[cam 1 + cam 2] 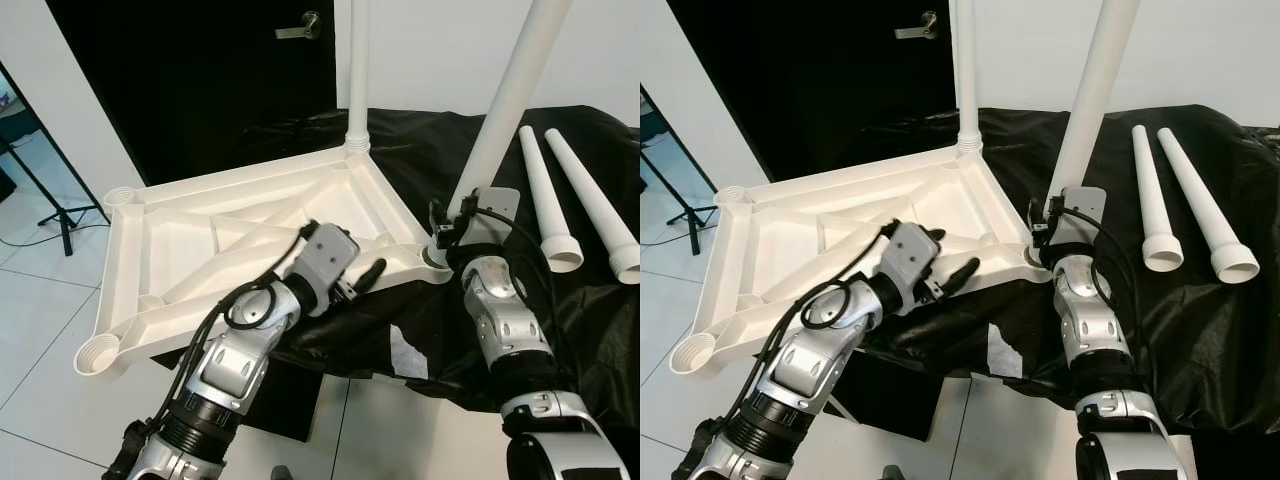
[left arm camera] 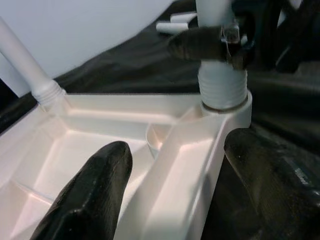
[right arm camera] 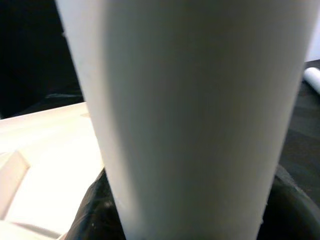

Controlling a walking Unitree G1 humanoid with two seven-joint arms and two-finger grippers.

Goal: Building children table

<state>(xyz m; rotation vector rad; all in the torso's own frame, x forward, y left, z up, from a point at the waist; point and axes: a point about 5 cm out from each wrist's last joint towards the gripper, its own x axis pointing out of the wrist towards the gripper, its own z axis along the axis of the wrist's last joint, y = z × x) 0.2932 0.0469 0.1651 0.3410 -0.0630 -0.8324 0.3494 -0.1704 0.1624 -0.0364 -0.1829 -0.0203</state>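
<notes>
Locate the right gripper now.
In the eye views, the right gripper sits right of centre, clamped around the base of the leaning leg at the tabletop's near-right corner socket, left of the two loose legs on the black sheet.

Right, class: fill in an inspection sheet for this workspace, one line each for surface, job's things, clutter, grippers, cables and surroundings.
Surface: black crinkled sheet.
Job's things: white plastic tabletop upside down, overhanging the edge; one white leg upright in its far-right corner socket, another leaning in the near-right one; two loose white tapered legs lying on the sheet.
Clutter: nothing seen.
Grippers: left gripper open, straddling the tabletop's edge rib; right gripper shut around the leaning leg's base.
Cables: black wires looped on both forearms.
Surroundings: dark door, white tiled floor, black stand.
</notes>
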